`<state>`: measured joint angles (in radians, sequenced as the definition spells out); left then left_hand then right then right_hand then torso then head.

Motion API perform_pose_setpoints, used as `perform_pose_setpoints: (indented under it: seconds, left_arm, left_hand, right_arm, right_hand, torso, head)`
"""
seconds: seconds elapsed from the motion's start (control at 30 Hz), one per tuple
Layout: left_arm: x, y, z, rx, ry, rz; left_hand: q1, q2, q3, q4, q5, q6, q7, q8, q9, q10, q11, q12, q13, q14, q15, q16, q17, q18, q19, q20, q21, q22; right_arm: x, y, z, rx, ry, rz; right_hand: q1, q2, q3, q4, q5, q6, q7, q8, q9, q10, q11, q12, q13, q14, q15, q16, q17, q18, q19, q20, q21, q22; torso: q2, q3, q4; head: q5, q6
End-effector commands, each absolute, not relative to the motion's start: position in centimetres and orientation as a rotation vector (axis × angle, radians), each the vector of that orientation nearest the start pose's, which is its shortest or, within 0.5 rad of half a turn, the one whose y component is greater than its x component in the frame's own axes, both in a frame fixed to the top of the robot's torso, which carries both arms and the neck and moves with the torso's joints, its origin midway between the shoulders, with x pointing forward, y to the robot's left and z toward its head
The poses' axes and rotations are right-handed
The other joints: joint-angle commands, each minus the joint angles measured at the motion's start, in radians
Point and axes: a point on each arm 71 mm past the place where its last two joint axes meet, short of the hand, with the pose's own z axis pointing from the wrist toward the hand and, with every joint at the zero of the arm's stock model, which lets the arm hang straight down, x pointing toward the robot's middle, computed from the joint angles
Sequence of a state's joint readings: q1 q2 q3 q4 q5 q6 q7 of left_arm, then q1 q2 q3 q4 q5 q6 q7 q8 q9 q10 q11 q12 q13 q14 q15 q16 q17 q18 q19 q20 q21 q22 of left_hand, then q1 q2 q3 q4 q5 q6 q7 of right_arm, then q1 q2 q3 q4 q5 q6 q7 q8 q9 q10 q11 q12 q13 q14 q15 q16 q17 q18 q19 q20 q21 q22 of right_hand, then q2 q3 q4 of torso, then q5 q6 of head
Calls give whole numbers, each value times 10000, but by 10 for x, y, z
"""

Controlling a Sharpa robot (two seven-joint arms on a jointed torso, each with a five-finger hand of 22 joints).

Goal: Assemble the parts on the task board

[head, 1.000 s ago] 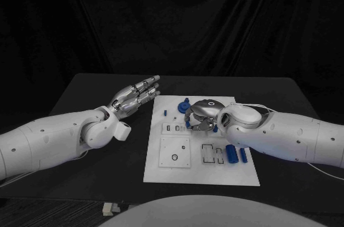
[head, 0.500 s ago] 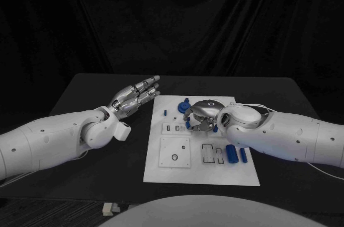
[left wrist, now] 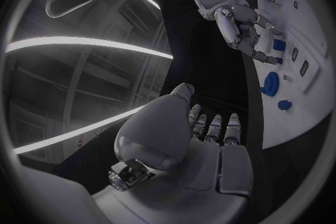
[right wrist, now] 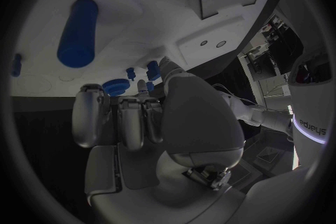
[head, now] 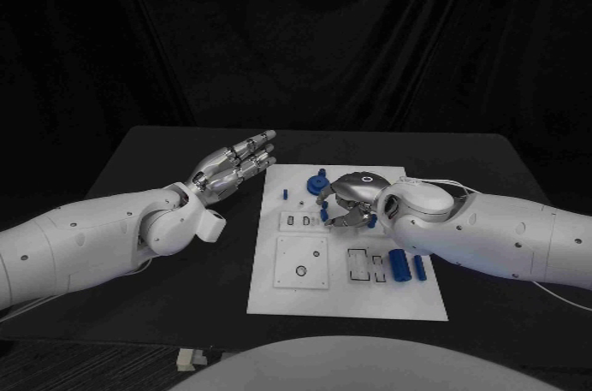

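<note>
Right robot hand [head: 348,204] reaching in from the right edge, hovering over the upper middle of the white task board [head: 284,297], fingers curled down among small blue parts there. Cannot tell whether anything is pinched; possibly a small blue piece under the fingertips, but hidden. Left robot hand [head: 234,167] raised at upper left of centre, just off the board's left edge, fingers stretched out flat and apart, holding nothing.

Blue gear [head: 316,185] near the board's top, close beside the right hand's fingers. Blue cylinder [head: 397,265] and a thinner blue bar [head: 419,267] lying at the board's right side, lower down. All resting on the black tabletop [head: 148,151].

Probably mid-step: picking or seating a part near the gear. Next move likely calls for fine fingertip alignment with a socket.

Compared with a second ago: right hand shifted slightly toward the lower right; left hand, board and loose parts unchanged.
</note>
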<state>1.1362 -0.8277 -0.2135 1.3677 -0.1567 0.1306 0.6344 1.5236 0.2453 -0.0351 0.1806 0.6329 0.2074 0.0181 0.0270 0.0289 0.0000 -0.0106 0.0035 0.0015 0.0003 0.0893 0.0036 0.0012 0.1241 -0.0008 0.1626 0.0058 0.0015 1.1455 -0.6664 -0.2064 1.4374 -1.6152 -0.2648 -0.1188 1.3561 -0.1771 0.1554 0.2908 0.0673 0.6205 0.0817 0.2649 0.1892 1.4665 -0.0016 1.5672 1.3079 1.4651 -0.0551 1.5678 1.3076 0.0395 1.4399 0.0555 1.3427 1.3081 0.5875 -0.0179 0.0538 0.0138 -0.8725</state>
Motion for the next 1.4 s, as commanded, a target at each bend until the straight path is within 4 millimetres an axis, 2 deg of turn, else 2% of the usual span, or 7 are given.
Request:
perform_pose_setpoints:
  seconds: [0.03,0.47,0.83,0.97,1.1,1.2,1.4]
  left_arm:
    - [460,227,-259,-8706,16168,-18528]
    - [459,231,-258,-8734,16095,-18393]
    - [459,231,-242,-7788,15651,-17714]
    - [462,229,-226,-6723,15401,-17298]
    - [470,224,-199,-5251,14798,-16873]
    - [479,216,-173,-3832,14611,-16301]
    - [497,183,-142,59,18010,-13620]
  left_hand:
    - [10,-6,56,-16,25,6,55,28,-1,0,68,-35,-15,-3,74,-36,-12,207,8,91,-58,-15]
    - [-3,-32,75,-36,25,36,59,35,3,0,70,-35,-15,-3,76,-36,-12,237,8,129,-58,-15]
    - [-74,-310,213,-183,-163,321,299,71,29,333,579,77,108,52,285,-3,16,534,270,615,144,132]
    - [51,-542,422,118,-889,684,363,111,63,1997,1121,476,824,1192,453,431,413,584,1112,891,700,423]
    - [270,-934,698,590,-1578,1796,594,300,184,5632,2037,1606,2583,5577,814,1998,1892,469,4534,1152,2716,1335]
    - [323,-1246,814,1023,-2436,5029,1315,1045,607,7774,1950,2438,3566,7839,776,3708,2660,545,6618,1138,3758,1742]
    - [-1762,-1175,-129,915,-5079,6208,1533,1365,785,10247,1186,4824,5307,9925,-151,6982,4463,592,8965,271,5282,2484]
  right_arm:
    - [452,-136,-265,-4382,17564,6528]
    - [460,-165,-193,-3856,14981,7051]
    - [473,-219,-155,-1848,13610,7201]
    - [475,-232,-153,-1479,13661,7017]
    - [474,-241,-152,-1271,13720,6896]
    - [473,-245,-153,-1167,13787,6859]
    - [474,-250,-157,-831,14192,6852]
  right_hand:
    - [-644,-457,-464,61,-180,-65,-14,-51,-102,1043,-35,36,2629,1057,-19,30,2632,180,-79,9,-52,1858]
    - [-1379,-604,-3402,102,-137,157,28,51,-307,1043,-4,36,2629,1057,3,30,2632,208,-176,9,-243,1818]
    - [-2567,1858,-2685,-9,96,2107,154,1017,-9,1043,105,36,2629,1057,94,30,2632,60,249,101,424,2032]
    - [-2381,2142,-2738,-9,445,2425,152,1184,102,1043,133,36,2629,1057,113,30,2632,22,348,119,595,2082]
    - [-2299,2249,-2791,-9,575,2573,135,1262,163,1043,145,36,2629,1057,123,30,2632,11,379,128,648,2096]
    - [-2239,2336,-2824,-10,690,2628,125,1290,196,1043,137,36,2629,1057,120,30,2632,-2,415,129,710,2114]
    - [-2189,2458,-2855,-7,823,2680,112,1314,230,1043,144,36,2629,1057,120,30,2632,-6,429,129,736,2120]
  torso:
    - [-3,0,0]
    - [-15,2,-9]
    - [-9,7,4]
    - [-22,7,-13]
    - [-41,9,-16]
    - [-36,21,-42]
    - [-63,48,-85]
  head:
    - [15,-1]
    - [-165,-1]
    - [-284,-1]
    - [-218,-1]
    - [-161,-1]
    - [-105,-1]
    - [-36,-1]
